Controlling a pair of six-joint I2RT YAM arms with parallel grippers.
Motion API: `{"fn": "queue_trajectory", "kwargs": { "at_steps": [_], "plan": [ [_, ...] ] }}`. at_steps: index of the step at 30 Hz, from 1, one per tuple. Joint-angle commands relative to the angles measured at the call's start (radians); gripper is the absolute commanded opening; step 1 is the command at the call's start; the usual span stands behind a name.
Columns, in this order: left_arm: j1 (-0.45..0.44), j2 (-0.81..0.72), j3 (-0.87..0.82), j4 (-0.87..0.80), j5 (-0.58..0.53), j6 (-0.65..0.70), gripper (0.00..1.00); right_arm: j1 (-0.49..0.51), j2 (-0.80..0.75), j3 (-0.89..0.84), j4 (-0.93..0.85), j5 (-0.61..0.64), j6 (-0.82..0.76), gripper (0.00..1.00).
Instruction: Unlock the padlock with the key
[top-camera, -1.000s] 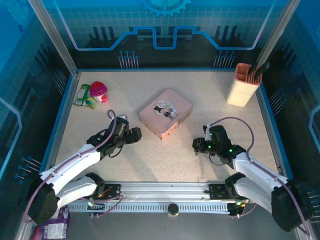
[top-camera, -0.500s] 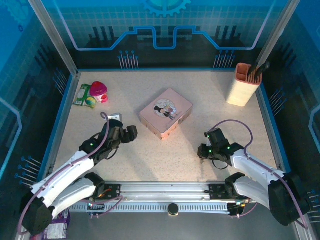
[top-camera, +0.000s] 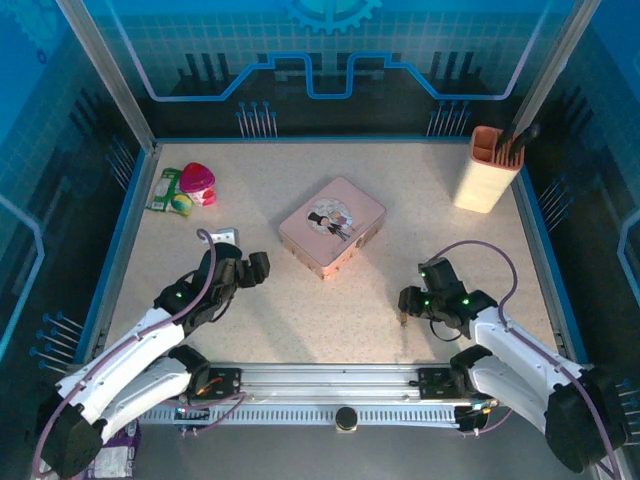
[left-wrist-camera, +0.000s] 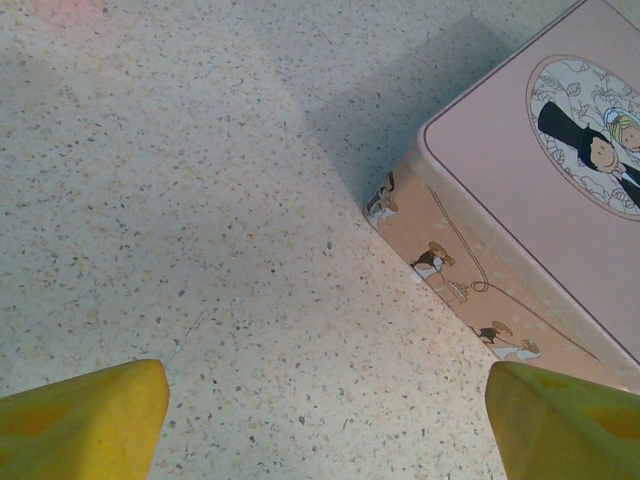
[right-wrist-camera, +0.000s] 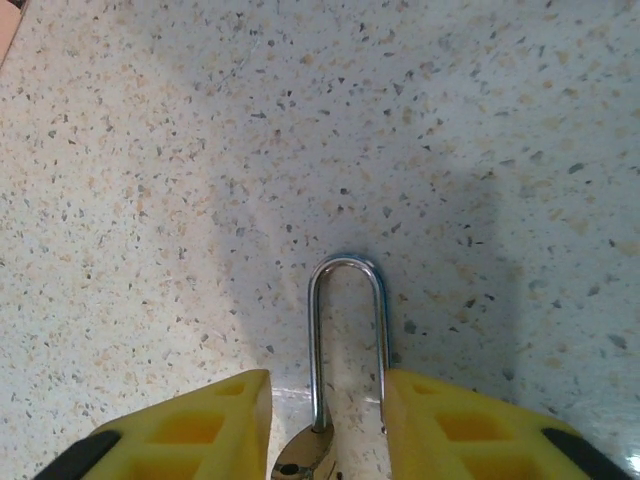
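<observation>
right claw just slackened off the padlock on the bench; left claw wide, empty: likely letting go and backing away

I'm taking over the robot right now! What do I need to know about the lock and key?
Left gripper: open, empty, beside the pink tin.
Right gripper: fingers either side of the shackle of the padlock, which lies on the table; grip unclear.
Key: too small to pick out for sure.
Done: the padlock is unlocked.
Left: just back the arms away.
</observation>
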Motion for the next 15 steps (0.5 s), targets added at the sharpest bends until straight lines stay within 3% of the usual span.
{"fn": "queue_trajectory", "kwargs": {
  "at_steps": [1,4,5,8,11,15],
  "plan": [
    [0.006,-0.023,-0.019,0.011,-0.051,0.019,0.85,-0.015,-0.030,0.006,-0.059,0.031,0.010,0.39],
    [0.006,-0.029,-0.021,0.014,-0.083,0.019,0.87,-0.015,-0.052,0.020,-0.095,0.047,0.001,0.44],
    [0.007,-0.030,-0.021,0.016,-0.096,0.019,0.93,-0.015,-0.061,0.027,-0.108,0.054,-0.005,0.45],
    [0.007,-0.034,-0.017,0.020,-0.131,0.022,0.99,-0.016,-0.093,0.049,-0.153,0.085,-0.014,0.52],
    [0.008,-0.041,-0.012,0.027,-0.178,0.030,0.99,-0.015,-0.128,0.086,-0.208,0.120,-0.021,0.66],
    [0.008,-0.062,-0.009,0.038,-0.259,0.032,0.99,-0.016,-0.174,0.148,-0.270,0.177,-0.029,0.76]
  ]
}}
